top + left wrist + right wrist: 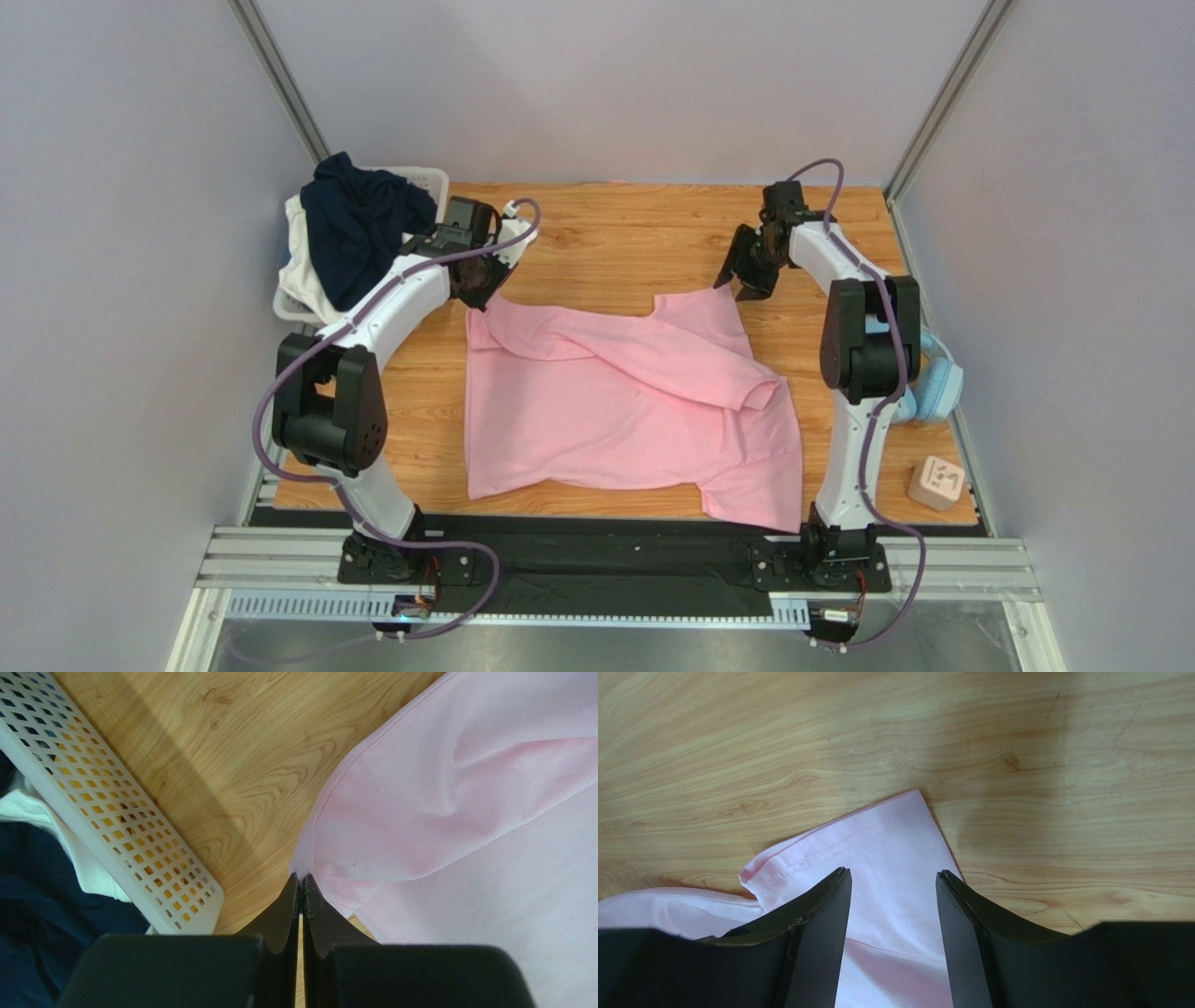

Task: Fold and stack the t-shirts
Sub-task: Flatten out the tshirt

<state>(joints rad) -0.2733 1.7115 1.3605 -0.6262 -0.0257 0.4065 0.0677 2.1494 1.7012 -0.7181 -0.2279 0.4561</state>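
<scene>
Pinching 11 o'clock corner of pink t-shirt [631, 399] in left gripper [300, 877], clamped tight; straddling 1 o'clock sleeve hem with right gripper [892, 875], spread apart.

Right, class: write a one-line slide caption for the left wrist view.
Left gripper shut on the pink t-shirt corner, above the wooden table, white basket holding the navy t-shirt alongside.

Lab test cell, grey panel walls [126, 280], aluminium rails [267, 567], wooden tabletop [631, 238]
</scene>
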